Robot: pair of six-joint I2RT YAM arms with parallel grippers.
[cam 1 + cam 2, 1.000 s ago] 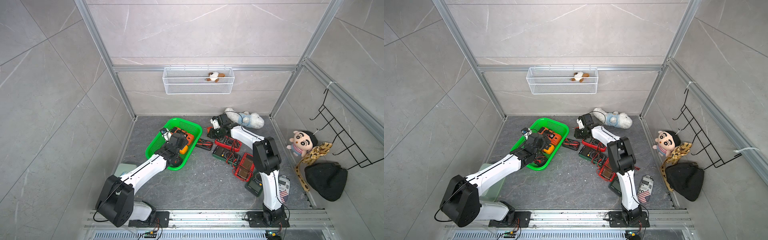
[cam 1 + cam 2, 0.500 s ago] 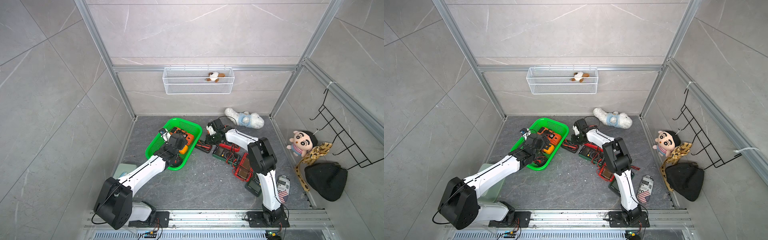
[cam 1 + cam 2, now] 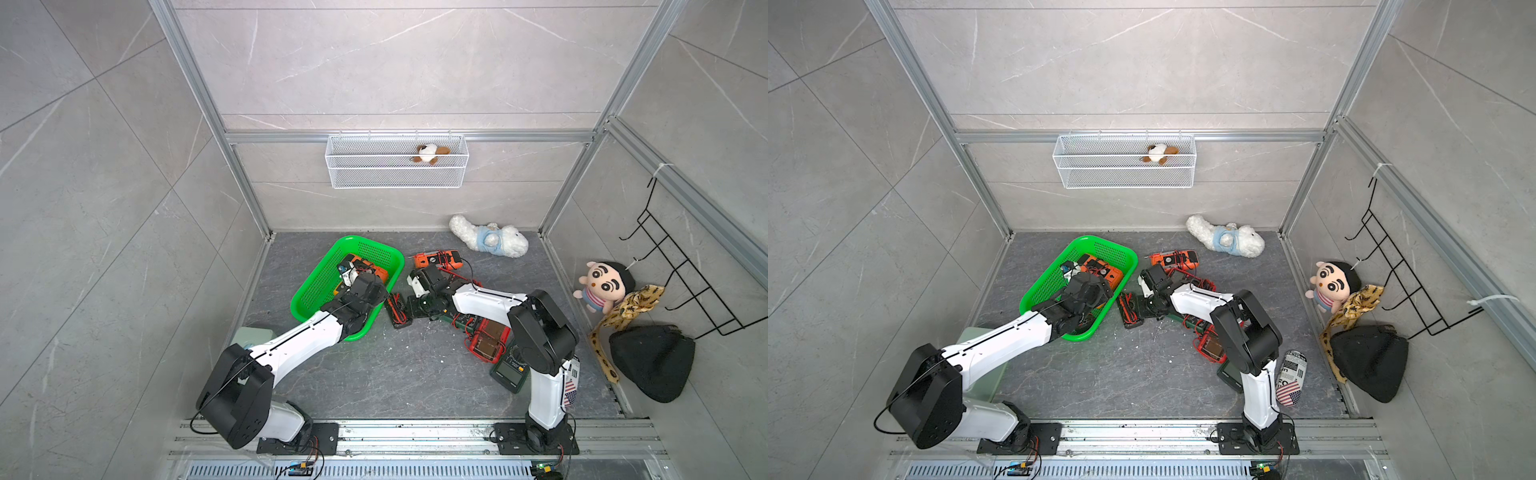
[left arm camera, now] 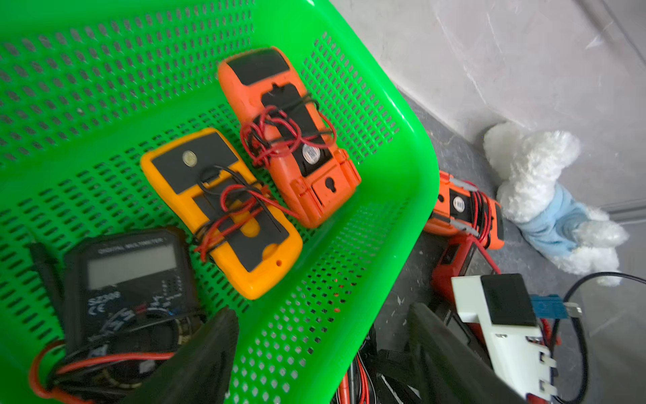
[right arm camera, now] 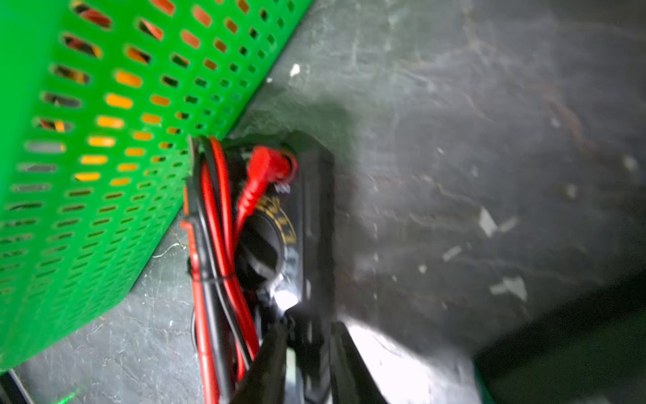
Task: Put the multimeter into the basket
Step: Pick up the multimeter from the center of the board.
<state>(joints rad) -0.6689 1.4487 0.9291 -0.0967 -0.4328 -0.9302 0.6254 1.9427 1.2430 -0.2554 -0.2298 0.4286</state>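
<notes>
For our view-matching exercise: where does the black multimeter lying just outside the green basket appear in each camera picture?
Top view: black multimeter, floor centre, against the green basket.
Top view: same place.
Left wrist: only its leads show, picture's bottom edge.
Right wrist: picture's centre, at the tips of the right gripper.
Shared landmark: green basket.

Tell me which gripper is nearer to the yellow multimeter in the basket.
Left. The left gripper straddles the green basket wall near the yellow multimeter; the right gripper is outside, at a black multimeter on the floor.
</notes>
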